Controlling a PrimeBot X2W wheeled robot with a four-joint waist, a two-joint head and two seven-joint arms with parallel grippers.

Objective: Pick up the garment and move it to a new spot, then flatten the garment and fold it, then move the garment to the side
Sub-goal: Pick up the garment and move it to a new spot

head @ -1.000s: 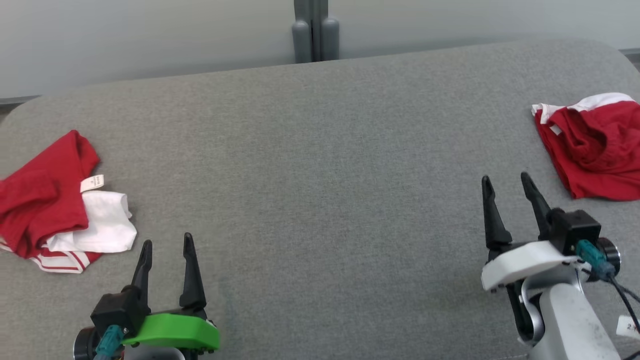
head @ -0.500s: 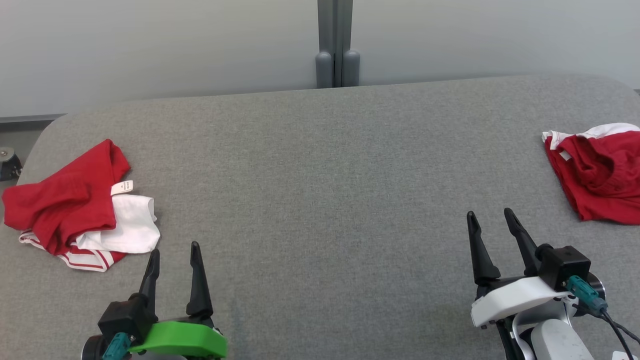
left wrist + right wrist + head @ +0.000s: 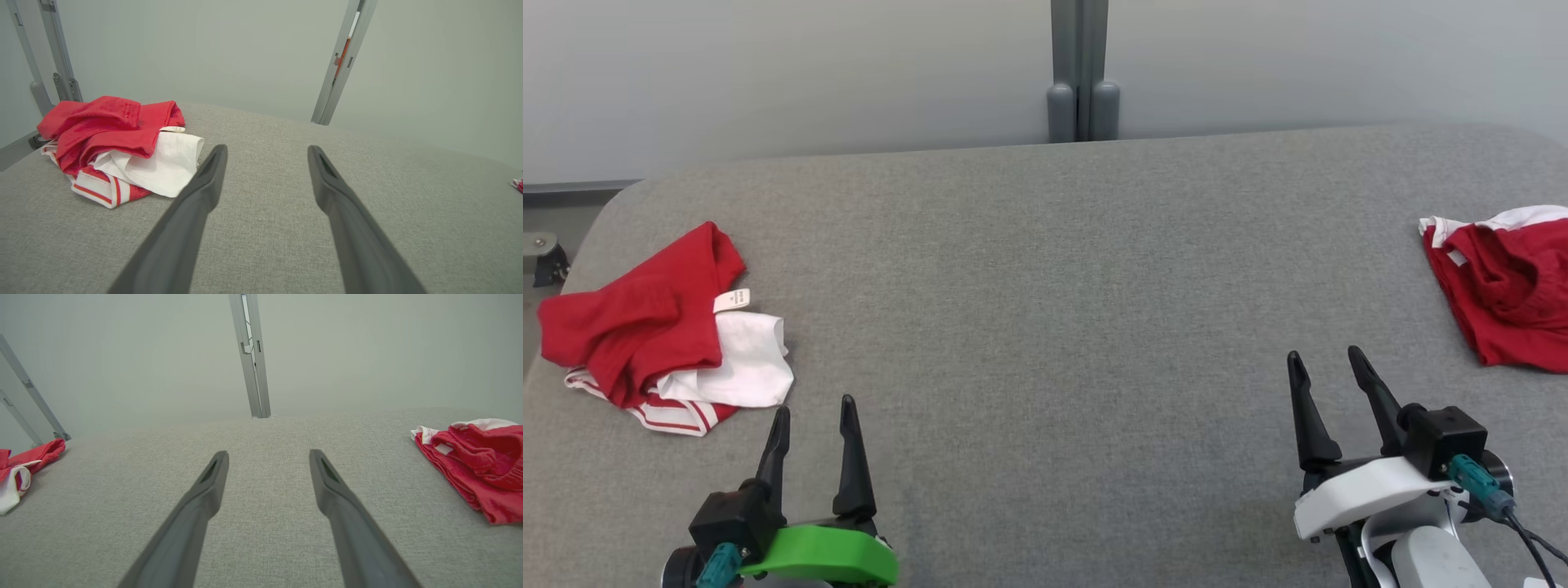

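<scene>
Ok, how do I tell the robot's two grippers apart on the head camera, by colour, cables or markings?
Both have two long, dark, tapering fingers. The left gripper sits on a bright green shell with a teal connector. The right gripper has a white shell, a teal plug with a black cable, and a pale grey forearm.

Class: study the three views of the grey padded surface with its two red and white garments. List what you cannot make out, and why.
- Right garment: head and right wrist views, cut off by the right edge; full shape unknown.
- Left garment: head and left wrist views, its red top fold hides the layers beneath.
- Label on the left garment: head and left wrist views, print too small to read.
</scene>
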